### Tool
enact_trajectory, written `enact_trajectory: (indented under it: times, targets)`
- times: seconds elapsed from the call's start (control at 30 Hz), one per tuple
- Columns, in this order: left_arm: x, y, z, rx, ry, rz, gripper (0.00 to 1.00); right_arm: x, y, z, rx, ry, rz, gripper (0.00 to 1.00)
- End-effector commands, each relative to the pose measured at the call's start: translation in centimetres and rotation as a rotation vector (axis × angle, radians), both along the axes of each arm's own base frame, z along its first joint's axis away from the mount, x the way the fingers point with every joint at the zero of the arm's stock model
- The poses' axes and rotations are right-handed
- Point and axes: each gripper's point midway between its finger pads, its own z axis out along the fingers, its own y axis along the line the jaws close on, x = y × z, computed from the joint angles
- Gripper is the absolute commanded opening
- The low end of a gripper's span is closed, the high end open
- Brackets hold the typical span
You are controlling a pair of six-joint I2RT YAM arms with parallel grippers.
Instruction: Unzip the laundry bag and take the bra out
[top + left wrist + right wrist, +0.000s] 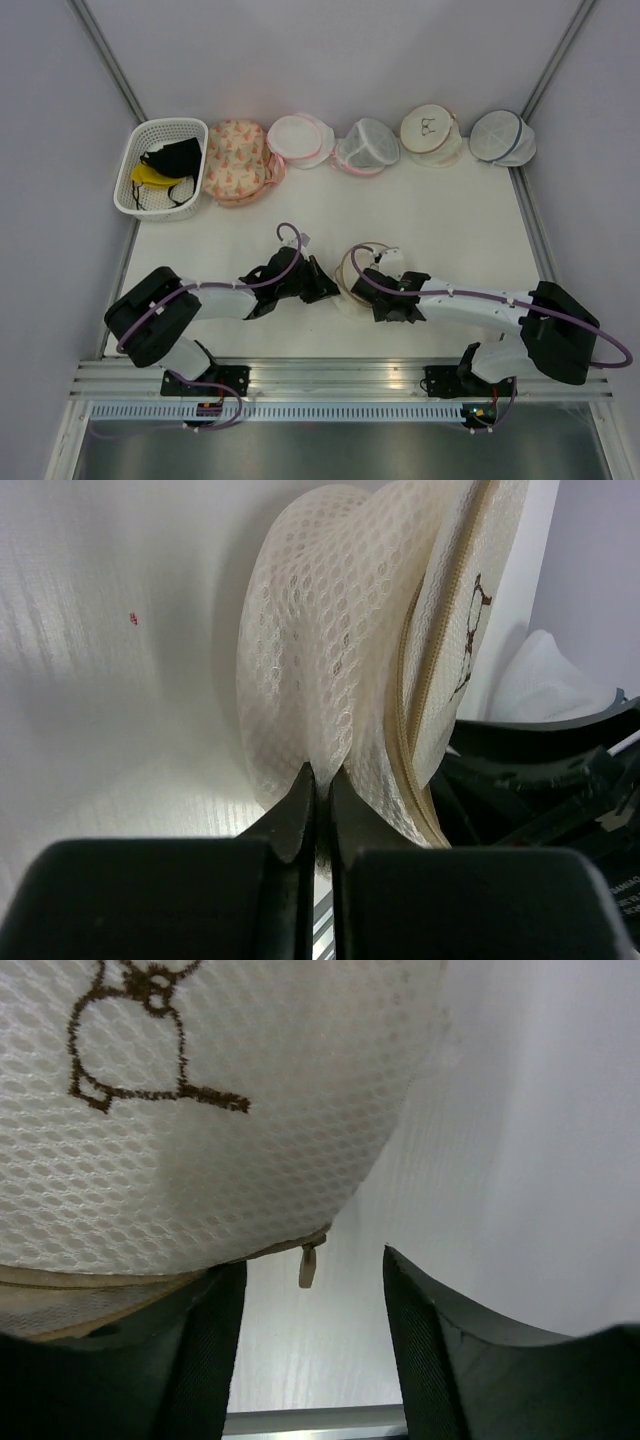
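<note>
Left fingers (pixel 303 798) pinch the mesh of the laundry bag (pixel 320 660), while right fingers (pixel 420 1330) stand apart near its small zip pull (pixel 308 1266), which may swing clear as they close.

table (pixel 450 220) | rear: basket (pixel 160 165), five pouches (pixel 300 140) | front: laundry bag (pixel 352 268) (on edge)

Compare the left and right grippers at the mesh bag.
The left gripper has fingers pinched shut on the laundry bag; the right gripper has fingers apart, holding nothing. The left grips domed mesh; the right straddles the zip pull. Both are at the same bag.
</note>
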Motion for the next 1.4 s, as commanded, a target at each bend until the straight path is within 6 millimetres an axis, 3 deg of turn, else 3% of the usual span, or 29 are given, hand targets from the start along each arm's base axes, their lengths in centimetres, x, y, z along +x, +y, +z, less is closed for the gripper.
enact_trajectory:
  times: [0.0,0.1,0.17,0.23,0.33,0.4,0.5,0.63,0.73,0.8,0.9,1.0,1.1,1.2,1.3,1.37]
  targets:
    - [0.7,-0.3,2.8,-0.023,-0.102,-0.001,0.02,0.8,0.3,3.3,0.064,-0.073,-0.023,0.67]
    - [0.8,1.1,2.4,0.044,-0.122,0.023,0.02,0.6,2.6,7.8,0.244,-0.125,0.053,0.82]
    - [0.8,1.7,2.9,0.061,-0.145,0.028,0.02,0.6,4.5,11.6,0.396,-0.184,0.137,0.85]
    - [0.8,1.9,3.7,0.053,-0.166,0.034,0.02,0.9,5.5,14.1,0.466,-0.224,0.163,0.91]
    - [0.6,1.9,4.4,0.039,-0.180,0.031,0.02,2.4,5.6,15.2,0.410,-0.271,0.147,0.93]
    - [0.4,1.8,4.6,0.036,-0.182,0.024,0.02,3.3,6.1,14.1,0.345,-0.258,0.124,0.93]
    - [-0.1,1.9,4.9,0.041,-0.194,0.019,0.02,5.3,8.6,14.6,0.345,-0.273,0.107,0.93]
    - [-0.4,2.4,5.7,0.036,-0.211,0.024,0.02,6.9,11.5,13.6,0.332,-0.262,0.107,0.93]
    - [-0.6,2.5,6.6,0.025,-0.229,0.025,0.02,7.9,12.4,12.7,0.284,-0.255,0.097,0.93]
    - [-0.6,2.8,7.3,0.018,-0.244,0.033,0.02,8.7,11.5,12.2,0.215,-0.278,0.046,0.92]
    - [-0.7,3.6,7.8,0.028,-0.263,0.048,0.02,8.9,8.4,11.5,0.077,-0.295,-0.069,0.93]
    - [-1.1,4.5,7.4,0.053,-0.262,0.057,0.02,7.4,4.0,10.1,-0.049,-0.280,-0.150,0.93]
    - [-0.9,5.8,7.0,0.084,-0.276,0.101,0.02,6.1,1.3,9.9,-0.061,-0.289,-0.213,0.93]
    - [-1.4,6.9,5.6,0.111,-0.262,0.121,0.02,3.9,-2.6,9.0,-0.119,-0.271,-0.265,0.93]
    - [-1.8,7.4,4.3,0.126,-0.240,0.128,0.02,3.1,-3.8,10.0,-0.059,-0.291,-0.284,0.91]
    - [-1.9,7.6,3.3,0.137,-0.226,0.128,0.02,2.8,-2.5,10.0,0.018,-0.259,-0.237,0.88]
